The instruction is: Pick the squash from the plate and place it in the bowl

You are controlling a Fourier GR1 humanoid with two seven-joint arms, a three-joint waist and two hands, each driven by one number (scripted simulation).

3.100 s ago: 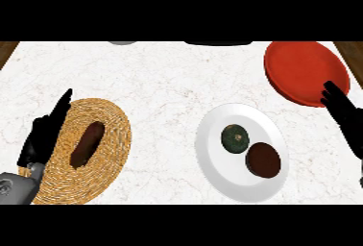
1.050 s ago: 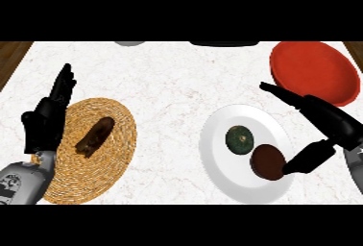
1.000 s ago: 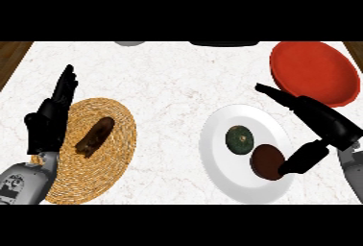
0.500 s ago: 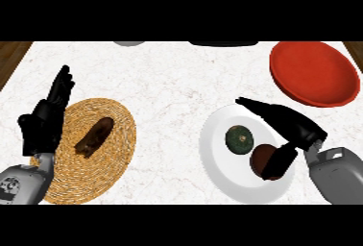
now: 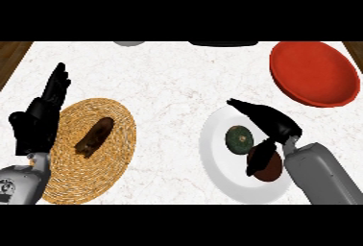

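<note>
two smooth grey forearms end in black hands: left hand (image 5: 39, 120), right hand (image 5: 273, 126).

Woven mat (image 5: 113, 158): lay at 9 o'clock on the white marble counter (image 5: 170, 81).
Brown item (image 5: 94, 136): rested on the mat.

Top edge: you see a grey object (image 5: 129, 43) and a dark object (image 5: 223, 43) cut off, unidentifiable | lower right: right hand (image 5: 273, 126) partly hides brown item (image 5: 271, 168) on white plate (image 5: 212, 158)
</note>
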